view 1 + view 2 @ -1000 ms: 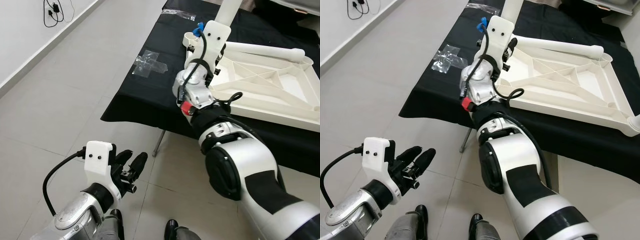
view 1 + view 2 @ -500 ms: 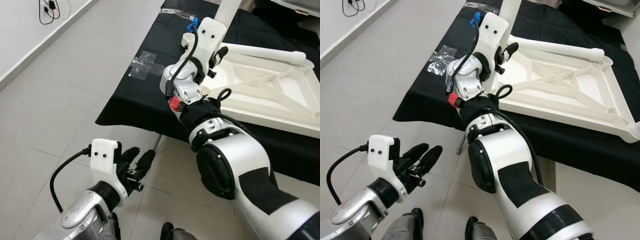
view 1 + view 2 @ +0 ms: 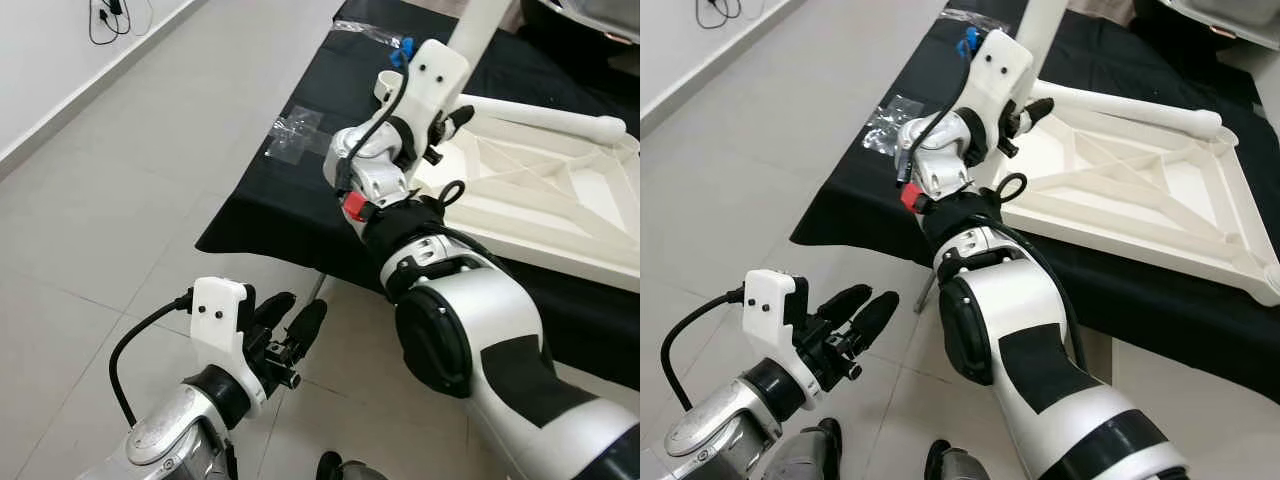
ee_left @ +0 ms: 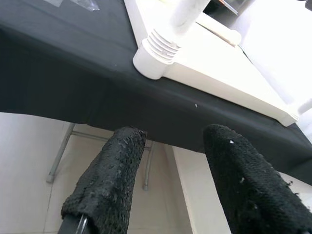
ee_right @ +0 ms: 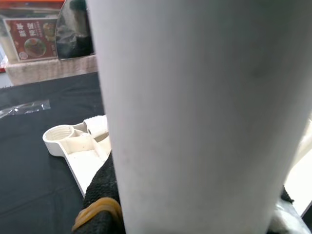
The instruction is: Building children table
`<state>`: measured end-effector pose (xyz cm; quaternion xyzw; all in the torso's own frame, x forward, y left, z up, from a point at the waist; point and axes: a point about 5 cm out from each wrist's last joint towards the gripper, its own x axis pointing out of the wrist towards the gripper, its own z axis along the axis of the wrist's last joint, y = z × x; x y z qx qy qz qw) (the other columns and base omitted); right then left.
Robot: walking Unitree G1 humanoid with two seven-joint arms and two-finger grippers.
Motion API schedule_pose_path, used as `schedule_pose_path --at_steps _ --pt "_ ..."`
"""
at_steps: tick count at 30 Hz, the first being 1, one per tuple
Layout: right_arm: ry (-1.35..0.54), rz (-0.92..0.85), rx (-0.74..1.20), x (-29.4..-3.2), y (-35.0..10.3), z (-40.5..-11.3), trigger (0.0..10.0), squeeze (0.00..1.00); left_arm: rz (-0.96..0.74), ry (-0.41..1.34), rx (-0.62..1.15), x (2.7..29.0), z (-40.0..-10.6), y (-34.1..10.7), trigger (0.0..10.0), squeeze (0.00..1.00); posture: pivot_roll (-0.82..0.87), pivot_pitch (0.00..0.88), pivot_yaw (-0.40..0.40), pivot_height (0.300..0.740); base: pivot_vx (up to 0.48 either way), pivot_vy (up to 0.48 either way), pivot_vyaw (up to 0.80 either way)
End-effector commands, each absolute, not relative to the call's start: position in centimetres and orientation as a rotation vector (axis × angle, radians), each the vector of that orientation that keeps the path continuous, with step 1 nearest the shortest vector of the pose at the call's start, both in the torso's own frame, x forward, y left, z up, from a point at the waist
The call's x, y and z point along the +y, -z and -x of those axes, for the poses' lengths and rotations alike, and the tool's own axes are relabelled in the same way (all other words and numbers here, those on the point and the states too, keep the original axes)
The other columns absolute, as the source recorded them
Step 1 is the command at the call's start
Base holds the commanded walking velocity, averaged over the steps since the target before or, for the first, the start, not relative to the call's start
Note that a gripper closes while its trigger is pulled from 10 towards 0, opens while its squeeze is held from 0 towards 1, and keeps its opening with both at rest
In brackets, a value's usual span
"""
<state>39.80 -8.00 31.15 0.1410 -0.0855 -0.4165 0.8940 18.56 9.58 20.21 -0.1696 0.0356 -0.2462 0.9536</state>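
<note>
While the right gripper clamps a white table leg, the upturned tabletop lies on black cloth. Beside the table, at about the height of its top, the left gripper hangs with fingers spread.

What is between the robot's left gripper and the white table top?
In the left wrist view, beyond the left gripper comes the hanging edge of the black cloth; the white table top lies upside down on it.

Pale grey tiled floor, pretty glossy; white wall along the left with black cables dangling; folding table under a black cloth, metal legs showing underneath.
</note>
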Motion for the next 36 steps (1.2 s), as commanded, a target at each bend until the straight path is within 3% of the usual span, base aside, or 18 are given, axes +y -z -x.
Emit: schedule_pose_path --at_steps 1,14,26,27,28,29,36 --pt "0.986 -0.387 0.075 -10.9 -25.6 -40.0 10.0 0.00 0.332 0.499 0.091 9.8 -18.4 -19.8 10.0 0.00 0.21 0.263 -0.145 0.740 0.000 0.000 0.00" --pt "0.881 -0.490 0.124 -10.4 -23.5 -40.1 10.0 0.00 0.321 0.491 0.100 10.1 -18.6 -19.5 10.0 0.00 0.21 0.256 -0.134 0.740 0.000 0.000 0.00" --pt "0.731 -0.417 0.069 -8.6 -25.0 -40.5 10.0 0.00 0.319 0.489 0.096 10.0 -18.7 -19.5 10.0 0.00 0.21 0.255 -0.138 0.740 0.000 0.000 0.00" --pt "0.717 -0.420 0.063 -8.5 -25.2 -40.6 10.0 0.15 0.319 0.488 0.097 10.0 -18.7 -19.4 10.0 0.00 0.20 0.256 -0.140 0.740 0.000 0.000 0.00" --pt "0.717 -0.420 0.063 -8.5 -25.2 -40.6 10.0 0.15 0.319 0.488 0.097 10.0 -18.7 -19.4 10.0 0.00 0.20 0.256 -0.140 0.740 0.000 0.000 0.00" --pt "0.692 -0.425 0.057 -8.4 -25.3 -40.7 10.0 1.00 0.319 0.487 0.098 10.0 -18.7 -19.4 10.0 0.00 0.20 0.254 -0.140 0.740 0.000 0.000 0.00" --pt "0.679 -0.405 0.033 -8.2 -25.7 -40.7 10.0 1.00 0.317 0.484 0.102 10.1 -18.7 -19.3 10.0 0.00 0.20 0.255 -0.142 0.740 0.000 0.000 0.00"
